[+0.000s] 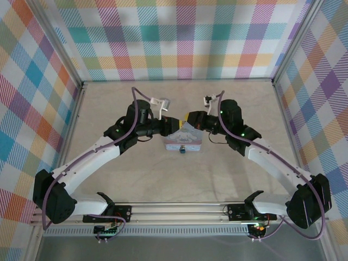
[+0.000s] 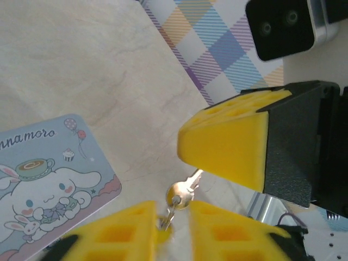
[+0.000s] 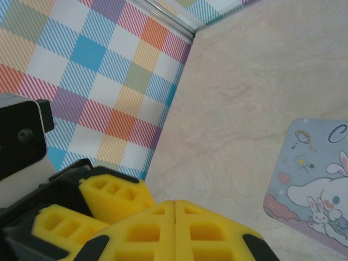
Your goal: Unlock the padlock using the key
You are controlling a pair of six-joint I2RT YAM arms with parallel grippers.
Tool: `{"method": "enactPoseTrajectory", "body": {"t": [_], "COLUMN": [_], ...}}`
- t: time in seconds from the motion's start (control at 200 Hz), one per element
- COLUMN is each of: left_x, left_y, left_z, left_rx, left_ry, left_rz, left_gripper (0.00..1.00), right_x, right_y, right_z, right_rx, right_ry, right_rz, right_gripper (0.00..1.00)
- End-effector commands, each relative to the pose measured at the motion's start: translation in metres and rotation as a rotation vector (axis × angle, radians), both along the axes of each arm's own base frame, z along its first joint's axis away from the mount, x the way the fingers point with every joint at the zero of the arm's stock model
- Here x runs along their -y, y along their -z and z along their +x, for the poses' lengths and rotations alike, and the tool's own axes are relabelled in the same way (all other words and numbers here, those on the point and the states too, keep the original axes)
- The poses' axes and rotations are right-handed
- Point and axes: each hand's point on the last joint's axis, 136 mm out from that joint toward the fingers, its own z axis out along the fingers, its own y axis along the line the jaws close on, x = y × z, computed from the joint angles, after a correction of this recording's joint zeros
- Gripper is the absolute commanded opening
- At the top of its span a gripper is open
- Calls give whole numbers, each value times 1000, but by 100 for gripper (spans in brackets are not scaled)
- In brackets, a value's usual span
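Right wrist view, bottom centre: right gripper has its yellow pads pressed together with a tight seam, and nothing is seen between them. The left arm's two yellow fingers are at lower left, just beside it.

Left wrist view, bottom edge: the fingers of the left gripper are narrowly apart. The key pokes up out of the gap, round head, blade angled to the upper right. Cannot tell whether it is clamped or just lodged there. The right gripper's yellow wedge fills the right-centre of the frame and overhangs the blade tip, so contact there is unclear. A black camera housing is at upper right.

The pale blue cartoon tin lies flat on the table at lower left. The right wrist view has it at the right edge.

Top view, frame centre: both arms meet over the tin and cover its far part. The padlock sits at the tin's near edge, below both grippers and apart from them. It is too small to tell whether it touches the tin. Checked walls stand behind.
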Motion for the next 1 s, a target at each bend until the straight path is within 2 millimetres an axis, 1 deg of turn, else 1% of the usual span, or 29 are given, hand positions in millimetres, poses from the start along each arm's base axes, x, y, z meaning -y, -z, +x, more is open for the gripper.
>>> {"method": "enactPoseTrajectory", "body": {"t": [0.0, 0.075, 0.225, 0.365, 0.49, 0.62, 0.69, 0.78, 0.87, 0.995], "left_x": [-6, -7, -7, 0, 7, 10, 12, 15, 18, 24], "left_y": [-7, -12, -25, -41, -50, -49, -47, -42, -39, -40], "left_z": [-9, -13, -23, -37, -49, -53, -55, -53, -55, -58], "left_rx": [28, 34, 41, 35, 22, 3, -10, -24, -16, -18], "left_ry": [5, 21, 107, 237, 337, 368, 381, 372, 377, 407], "left_rz": [12, 13, -17, -95, -131, -137, -140, -122, -102, -113], "left_gripper": [36, 43, 49, 50, 53, 53, 56, 56, 54, 53], "right_x": [7, 12, 17, 16, 17, 15, 14, 16, 12, 13], "right_y": [-14, -14, -23, -31, -33, -34, -34, -31, -39, -42], "right_z": [-1, -4, -19, -37, -44, -49, -50, -44, -51, -56], "right_rx": [42, 28, 27, 46, 64, 62, 57, 28, 43, 59], "right_ry": [-53, -101, -234, -363, -388, -418, -429, -385, -424, -441], "right_rz": [-29, -52, -70, -58, -58, -46, -33, -41, -8, -8], "right_gripper": [0, 0, 0, 1, 1, 1, 2, 0, 2, 3]}}
